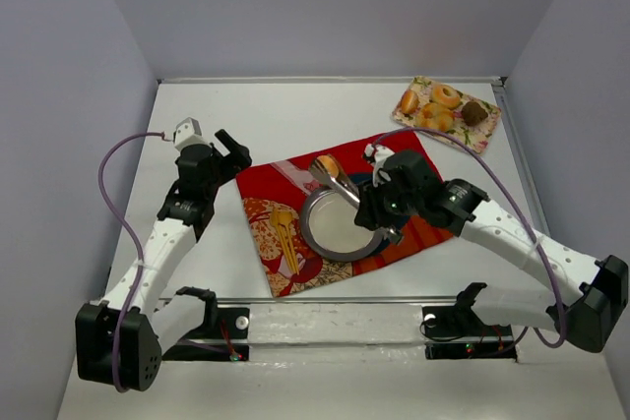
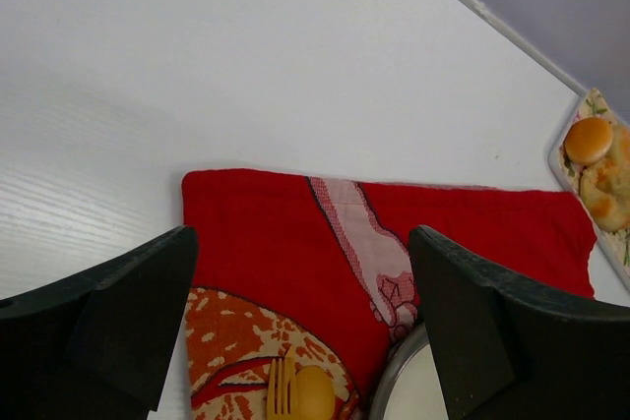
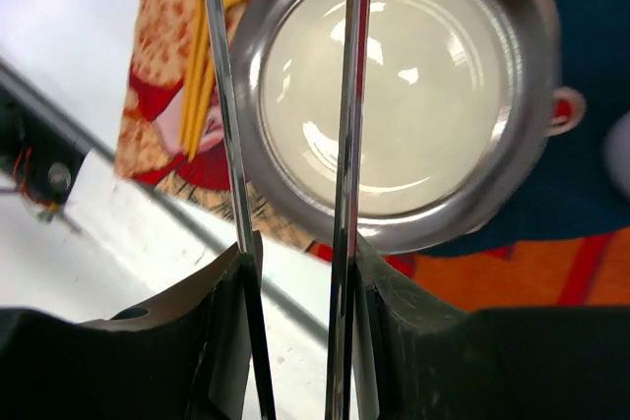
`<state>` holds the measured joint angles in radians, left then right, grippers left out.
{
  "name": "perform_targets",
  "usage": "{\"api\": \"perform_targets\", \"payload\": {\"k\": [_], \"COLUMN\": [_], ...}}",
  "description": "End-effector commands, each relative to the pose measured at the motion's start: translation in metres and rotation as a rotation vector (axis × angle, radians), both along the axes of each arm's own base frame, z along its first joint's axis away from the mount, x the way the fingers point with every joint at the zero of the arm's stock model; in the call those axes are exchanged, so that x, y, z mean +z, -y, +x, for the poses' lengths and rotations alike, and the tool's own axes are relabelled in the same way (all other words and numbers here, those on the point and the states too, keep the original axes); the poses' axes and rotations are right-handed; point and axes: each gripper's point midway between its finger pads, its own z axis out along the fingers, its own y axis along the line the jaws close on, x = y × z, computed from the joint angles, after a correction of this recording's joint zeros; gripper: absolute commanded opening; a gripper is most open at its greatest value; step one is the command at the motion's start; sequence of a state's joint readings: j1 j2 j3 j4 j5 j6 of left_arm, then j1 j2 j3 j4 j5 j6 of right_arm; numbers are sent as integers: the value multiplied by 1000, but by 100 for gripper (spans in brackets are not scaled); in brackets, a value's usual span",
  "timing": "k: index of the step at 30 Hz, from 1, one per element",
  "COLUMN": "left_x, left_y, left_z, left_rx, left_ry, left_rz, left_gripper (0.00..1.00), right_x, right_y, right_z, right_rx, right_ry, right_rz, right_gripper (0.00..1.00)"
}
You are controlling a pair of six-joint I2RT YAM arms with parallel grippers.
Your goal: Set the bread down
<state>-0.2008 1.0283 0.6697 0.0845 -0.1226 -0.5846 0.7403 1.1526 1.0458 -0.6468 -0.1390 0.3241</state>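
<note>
The right hand [image 3: 295,327] was pressed together on a pair of metal tongs [image 3: 346,145], whose arms reached out over a round steel plate [image 3: 394,235]. At their tips the tongs pinched the bread [image 1: 328,165], a small golden bun, by the plate's far rim, above a red patterned cloth [image 2: 256,233]. A yellow fork and spoon [image 1: 285,233] lay on the cloth left of the plate. The left hand [image 2: 300,317] hung spread wide and holding nothing by the cloth's far-left corner. A tray [image 1: 484,135] of pastries sat at the counter's [image 1: 295,115] far right corner.
</note>
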Motion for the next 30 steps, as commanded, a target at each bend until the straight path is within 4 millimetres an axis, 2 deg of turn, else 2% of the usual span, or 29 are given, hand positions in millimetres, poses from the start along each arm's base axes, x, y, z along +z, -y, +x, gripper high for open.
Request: {"api": "perform_targets", "payload": {"k": [1, 6, 9, 12, 18, 20, 24, 27, 30], "left_x": [17, 18, 18, 18, 17, 17, 17, 18, 19], "left_y": [-5, -8, -10, -10, -10, -10, -9, -9, -8], "left_z": [-3, -9, -11, -11, -12, -12, -11, -11, -11], "left_rx": [20, 35, 40, 41, 43, 41, 36, 35, 32], "left_ry": [55, 62, 65, 67, 65, 65, 65, 69, 70], "left_rz": [-9, -10, -11, -10, -10, -10, -12, -12, -12], "left_gripper": [99, 99, 99, 99, 99, 99, 99, 99, 99], "right_x": [-12, -40, -58, -69, -79, -77, -68, -55, -28], "right_y": [-3, 6, 17, 24, 27, 26, 27, 23, 18], "right_z": [-20, -37, -41, -46, -47, -45, -37, -29, -16], "right_rx": [-44, -79, -126, -134, -136, -134, -154, -172, -197], "right_ry": [-32, -138, -176, -206, -224, -216, -181, -144, -69], "right_rz": [-57, -111, -183, -228, -264, -267, -263, -239, -191], "right_gripper": [35, 36, 41, 44, 59, 66, 71, 63, 58]}}
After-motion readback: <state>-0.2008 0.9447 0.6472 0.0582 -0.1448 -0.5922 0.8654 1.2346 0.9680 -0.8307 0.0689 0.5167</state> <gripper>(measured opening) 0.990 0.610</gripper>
